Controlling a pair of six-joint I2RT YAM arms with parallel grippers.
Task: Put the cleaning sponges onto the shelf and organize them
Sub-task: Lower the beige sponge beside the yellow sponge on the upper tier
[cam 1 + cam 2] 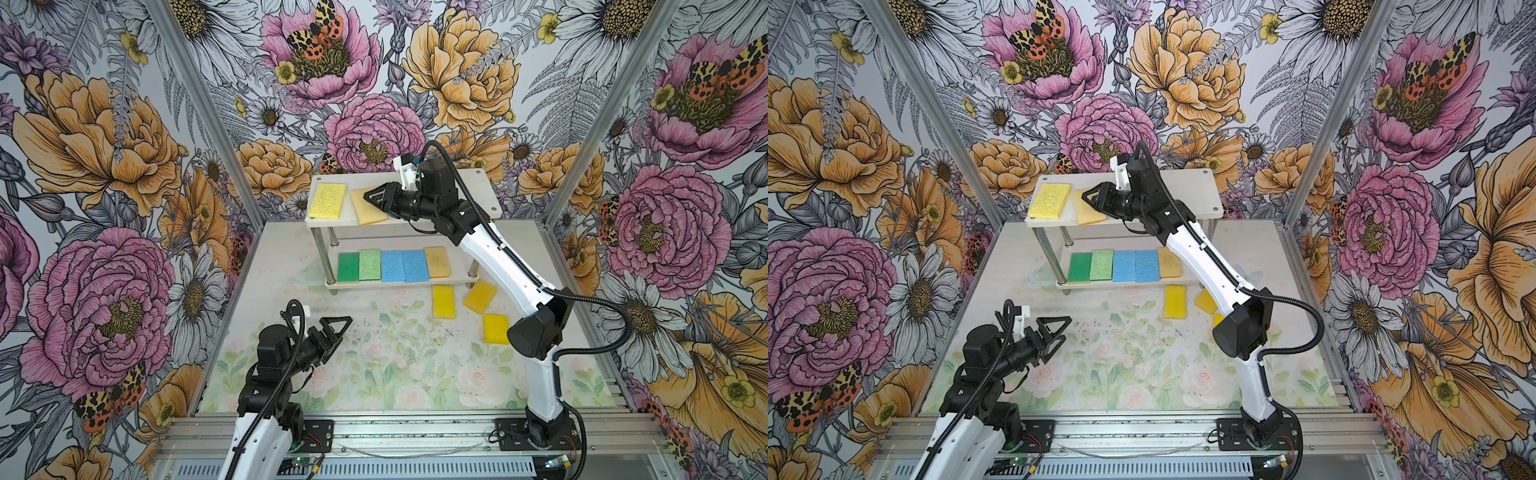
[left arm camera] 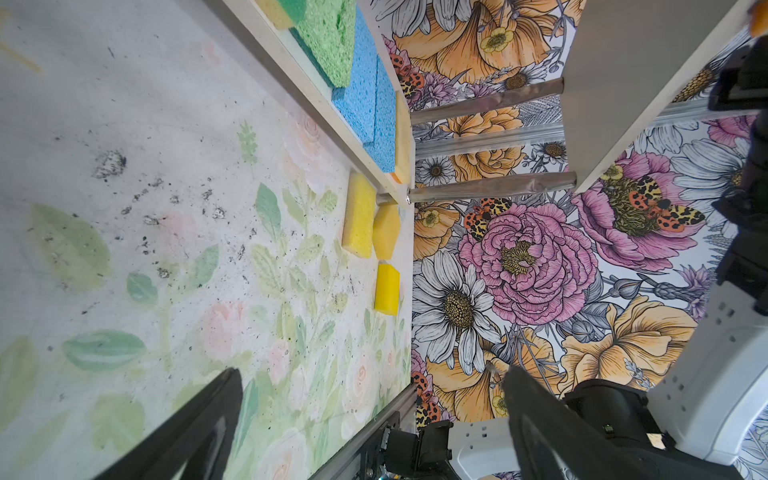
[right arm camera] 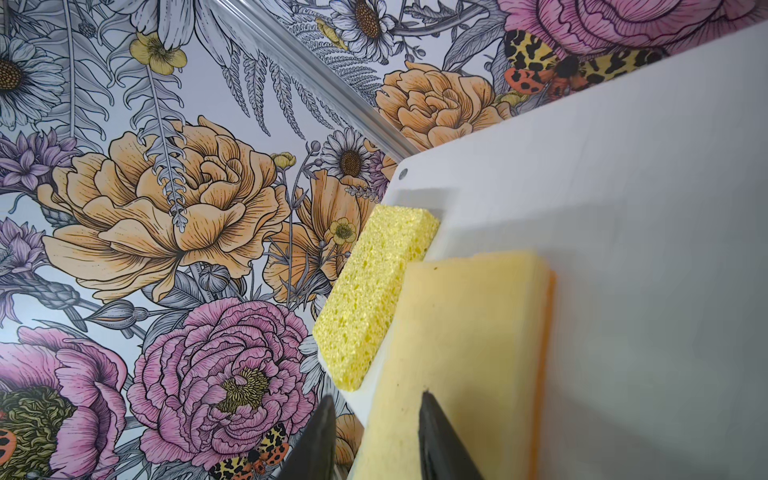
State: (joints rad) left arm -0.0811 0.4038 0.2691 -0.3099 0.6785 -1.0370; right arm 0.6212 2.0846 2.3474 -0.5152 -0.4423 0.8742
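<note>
Tan sponge, pinched by the right gripper, lies on the shelf top beside a yellow sponge; five sponges sit below the gripper, three sponges lie on the table in front of the shelf; left gripper gapes empty.

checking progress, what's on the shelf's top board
Two sponges: a bright yellow sponge near its left end, and a tan sponge beside it, gripped by the right hand. The arm hides part of the board.

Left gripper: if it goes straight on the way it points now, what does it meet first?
Most likely the nearest yellow sponge on the table; nothing lies between. The left gripper may be raised, so it could pass above it.
</note>
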